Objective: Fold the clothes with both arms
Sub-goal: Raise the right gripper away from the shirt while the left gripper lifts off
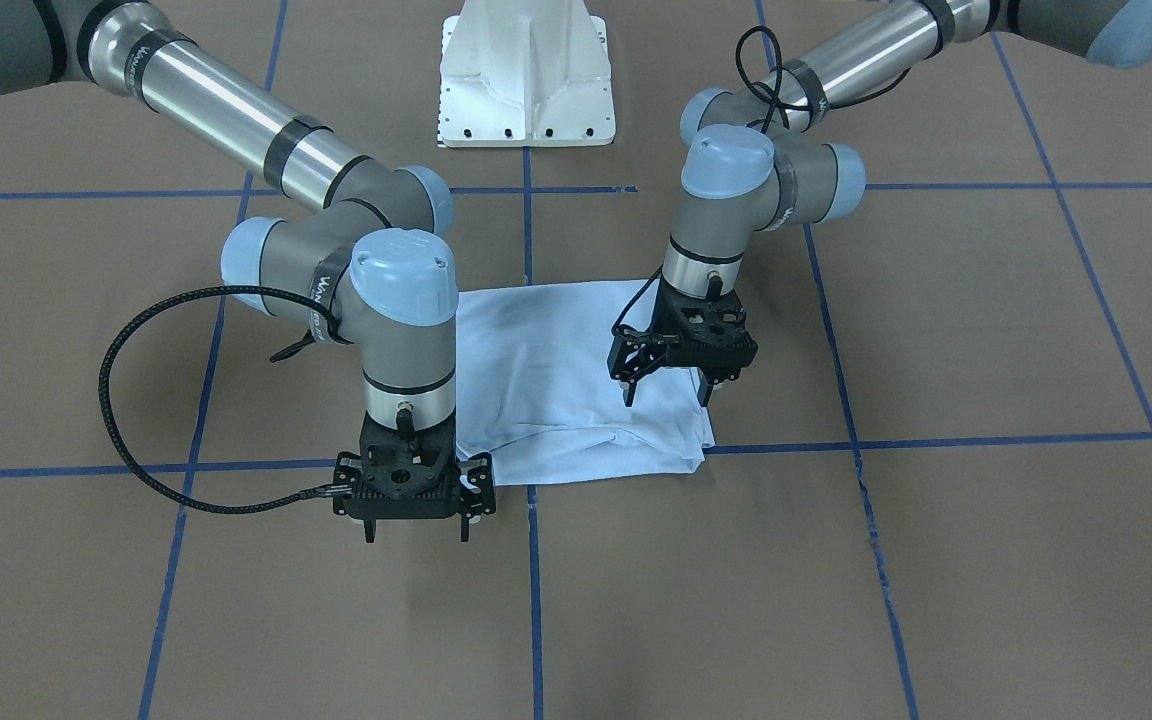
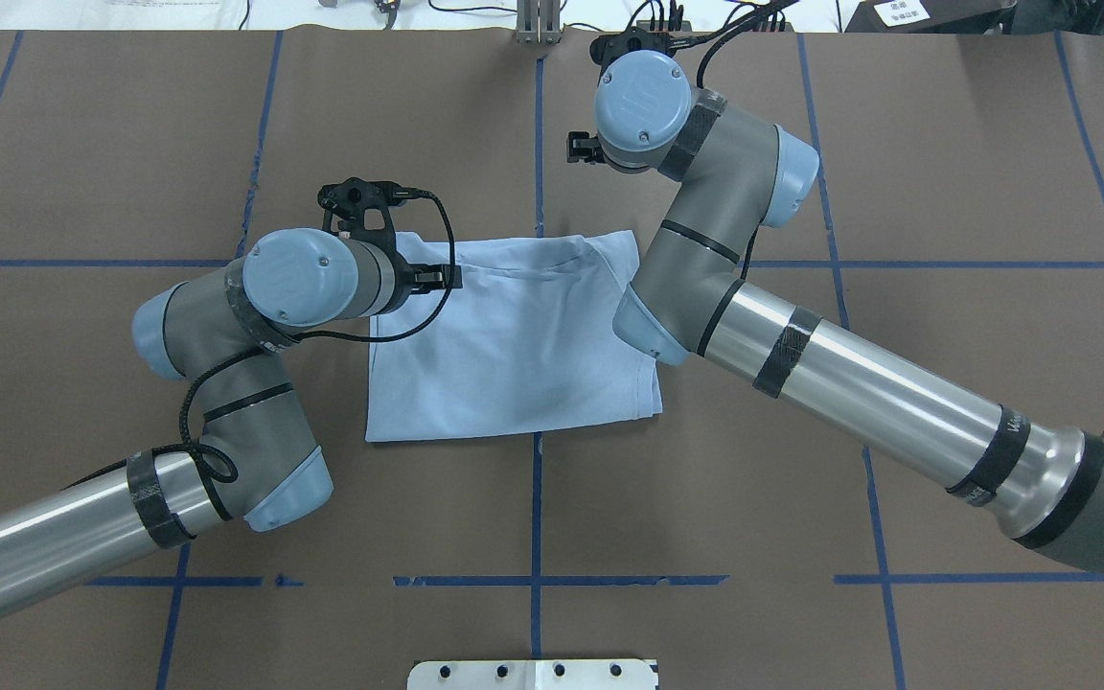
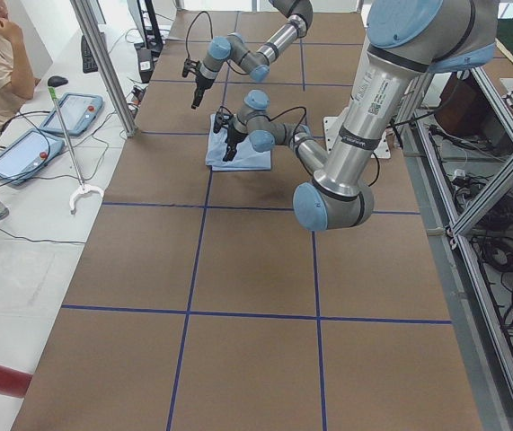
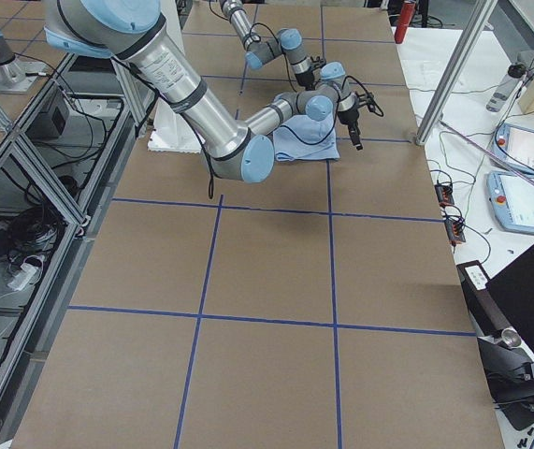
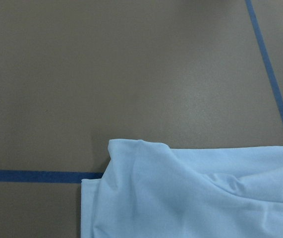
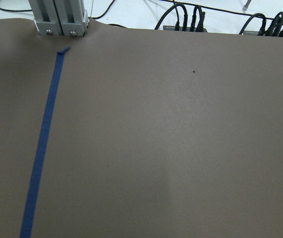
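Both claws are hanging apart and empty: the left gripper [image 1: 666, 397] over the T-shirt [image 1: 556, 380], the right gripper [image 1: 417, 532] just beyond its corner on the operators' side. The shirt is lying part-folded at the middle of the table [image 1: 936, 550]. It is looking light and limp, so pinching all layers at an edge seems best. Both wrists are pointing down at a tilt.

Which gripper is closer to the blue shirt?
Left. The left gripper hangs over a corner of the shirt; the right gripper hangs over bare table beyond its edge.
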Tool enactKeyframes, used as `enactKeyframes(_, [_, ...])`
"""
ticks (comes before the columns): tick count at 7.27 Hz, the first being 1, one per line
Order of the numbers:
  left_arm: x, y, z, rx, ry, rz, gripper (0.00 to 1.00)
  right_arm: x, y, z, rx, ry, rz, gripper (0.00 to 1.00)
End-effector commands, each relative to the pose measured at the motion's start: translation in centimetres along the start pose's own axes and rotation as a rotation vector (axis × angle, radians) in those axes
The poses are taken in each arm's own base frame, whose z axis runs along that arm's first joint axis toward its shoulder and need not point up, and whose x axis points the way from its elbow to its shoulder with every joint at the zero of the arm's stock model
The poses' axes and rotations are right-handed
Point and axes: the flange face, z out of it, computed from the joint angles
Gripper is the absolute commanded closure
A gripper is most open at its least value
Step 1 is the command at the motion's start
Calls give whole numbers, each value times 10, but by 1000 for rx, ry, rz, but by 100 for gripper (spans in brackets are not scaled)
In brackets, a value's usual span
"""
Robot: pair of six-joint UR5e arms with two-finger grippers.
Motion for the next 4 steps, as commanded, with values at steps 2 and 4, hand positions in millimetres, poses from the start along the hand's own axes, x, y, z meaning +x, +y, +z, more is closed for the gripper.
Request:
enactKeyframes(2, [-6,-5,34,2,-33,-4,0,2,1,1,-1,1,2,0])
enactKeyframes(4, [-15,-47,56,32,-76,-32,0,2,1,2,-2,3,2,0])
